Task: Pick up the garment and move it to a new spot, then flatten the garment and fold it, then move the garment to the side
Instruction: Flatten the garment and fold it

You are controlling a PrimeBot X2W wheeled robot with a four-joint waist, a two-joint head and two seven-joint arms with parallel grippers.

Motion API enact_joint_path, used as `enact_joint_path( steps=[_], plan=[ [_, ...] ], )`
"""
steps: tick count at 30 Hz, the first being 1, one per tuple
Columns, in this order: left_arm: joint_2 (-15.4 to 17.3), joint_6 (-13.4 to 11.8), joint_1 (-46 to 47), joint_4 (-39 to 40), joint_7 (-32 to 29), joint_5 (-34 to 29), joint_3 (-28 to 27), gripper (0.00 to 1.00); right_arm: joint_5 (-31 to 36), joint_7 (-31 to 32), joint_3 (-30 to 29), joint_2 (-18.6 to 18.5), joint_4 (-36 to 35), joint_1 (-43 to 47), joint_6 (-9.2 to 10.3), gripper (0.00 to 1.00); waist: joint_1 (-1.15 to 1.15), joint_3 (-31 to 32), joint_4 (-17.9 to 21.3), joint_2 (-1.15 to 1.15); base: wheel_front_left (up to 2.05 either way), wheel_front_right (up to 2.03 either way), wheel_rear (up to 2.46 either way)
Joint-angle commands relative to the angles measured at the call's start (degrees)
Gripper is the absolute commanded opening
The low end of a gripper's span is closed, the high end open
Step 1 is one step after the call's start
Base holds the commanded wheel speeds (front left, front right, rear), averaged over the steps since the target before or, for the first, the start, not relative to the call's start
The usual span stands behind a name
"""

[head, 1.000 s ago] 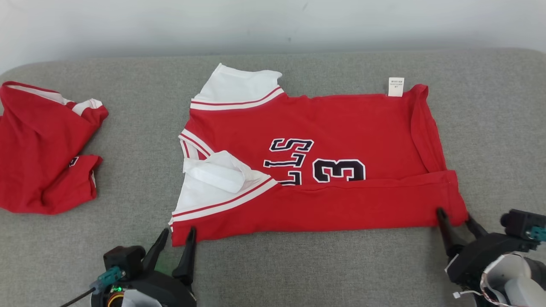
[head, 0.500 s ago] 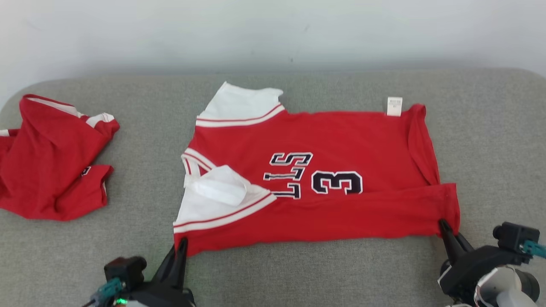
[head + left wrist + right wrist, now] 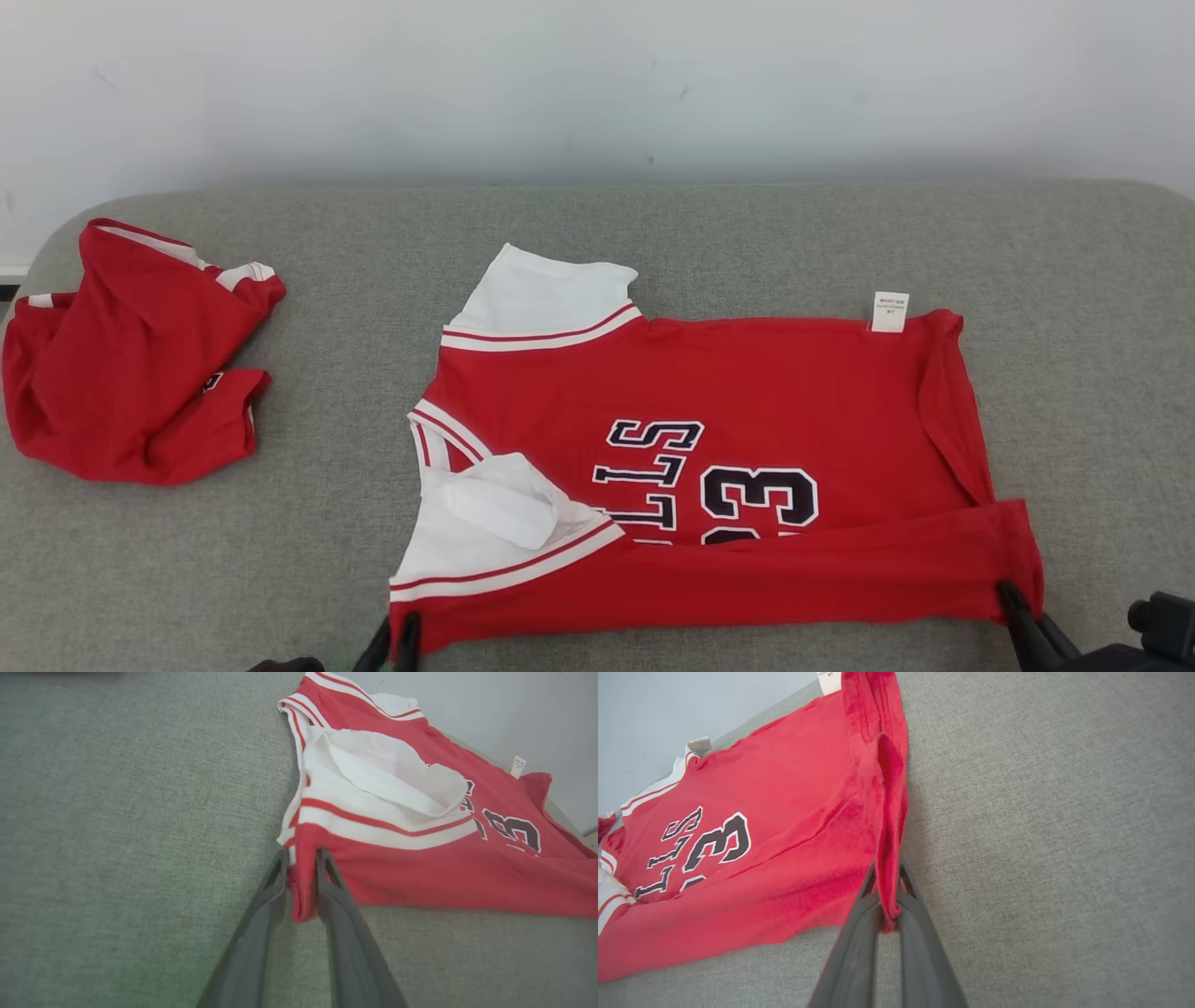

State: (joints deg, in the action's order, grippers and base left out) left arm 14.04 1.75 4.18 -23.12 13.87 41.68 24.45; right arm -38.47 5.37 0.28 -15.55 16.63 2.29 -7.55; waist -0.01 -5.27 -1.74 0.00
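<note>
Garment: the red basketball jersey (image 3: 728,392) lies flat mid-counter on the grey fabric counter (image 3: 280,579), long axis left to right, its near strip lapped over.
Left grip: our left hand (image 3: 301,855) pinches the near-left corner.
Right grip: our right hand (image 3: 887,877) is pressed together on the near-right hem corner.
Key relation: the cloth stretches away from both hands toward the far edge; neither arm is nearer.
Around: a crumpled red garment (image 3: 131,373) sits well apart on the left; we judge the fold path unobstructed.

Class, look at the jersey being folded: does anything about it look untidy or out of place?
The white sleeve nearest the robot is bunched and flipped onto the jersey, not lying flat.
</note>
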Motion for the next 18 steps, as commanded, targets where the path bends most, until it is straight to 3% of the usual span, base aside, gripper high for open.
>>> enact_joint_path(
  steps=[1, 6, 11, 18],
  plan=[
    [0.26, -0.28, -0.49, 0.40, 0.19, -0.55, 0.08, 1.00, 1.07, 0.08, -1.01, 0.39, -0.98, 0.34, 0.13, 1.00, 0.01, 0.24, 0.01, 0.00, 0.00, 0.00, 0.00],
    [0.67, -1.48, 0.42, 2.22, 1.04, -2.51, -1.76, 1.00, 3.70, -1.13, -2.09, 1.89, -4.82, -0.92, 0.13, 1.00, 0.01, 1.58, 0.46, 0.00, 0.00, 0.00, 0.00],
    [0.27, -4.24, 1.51, 7.98, 1.39, -7.01, -6.71, 1.00, 6.86, -6.01, -2.12, 2.90, -9.04, -2.78, 0.13, 1.00, 0.01, 2.95, 0.60, 0.00, 0.00, 0.00, 0.00],
    [-1.15, -4.87, 0.72, 14.53, 1.34, -14.57, -12.26, 1.00, 9.82, -11.98, -0.51, 3.74, -11.00, -4.42, 0.13, 1.00, 0.01, 4.12, 0.31, 0.00, 0.00, 0.00, 0.00]
  ],
)
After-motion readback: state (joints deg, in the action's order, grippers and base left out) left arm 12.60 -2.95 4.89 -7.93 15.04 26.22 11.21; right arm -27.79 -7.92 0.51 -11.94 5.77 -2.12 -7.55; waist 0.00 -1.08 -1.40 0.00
